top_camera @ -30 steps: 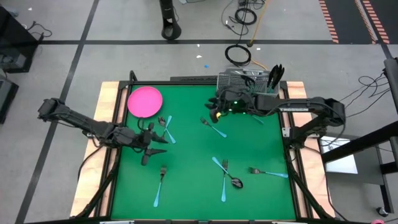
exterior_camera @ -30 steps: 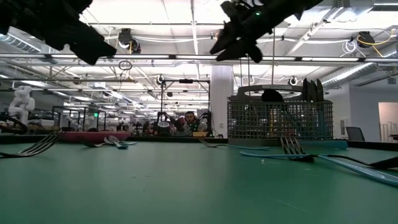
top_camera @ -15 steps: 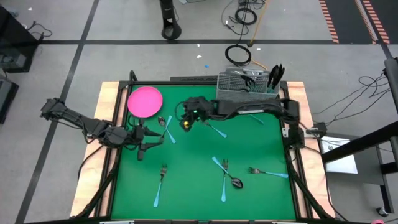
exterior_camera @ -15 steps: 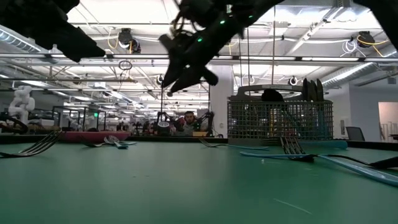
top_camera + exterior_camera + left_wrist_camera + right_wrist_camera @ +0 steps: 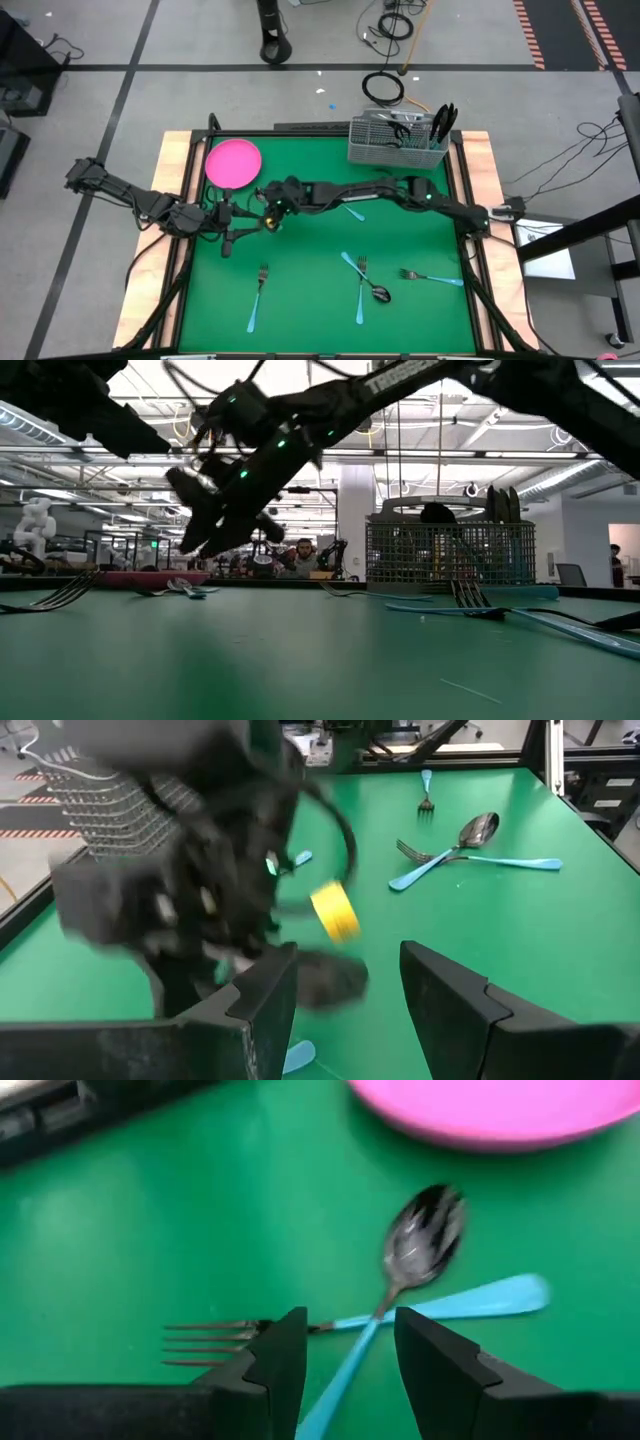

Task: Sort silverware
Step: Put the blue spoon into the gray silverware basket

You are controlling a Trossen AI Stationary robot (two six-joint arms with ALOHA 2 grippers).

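My right gripper point(image 5: 345, 1370), jaws open and empty, hovers over the crossed spoon point(image 5: 420, 1245) and fork point(image 5: 215, 1342) beside the plate point(image 5: 500, 1110); next, descend and pinch one. My left gripper point(image 5: 345, 1005) waits open.

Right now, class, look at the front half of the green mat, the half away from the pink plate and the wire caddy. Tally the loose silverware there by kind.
Forks: 3 (left fork, middle fork, right fork)
Spoons: 1 (spoon)
Knives: 0
Total: 4

Dark jointed arms, yellow-banded wrist
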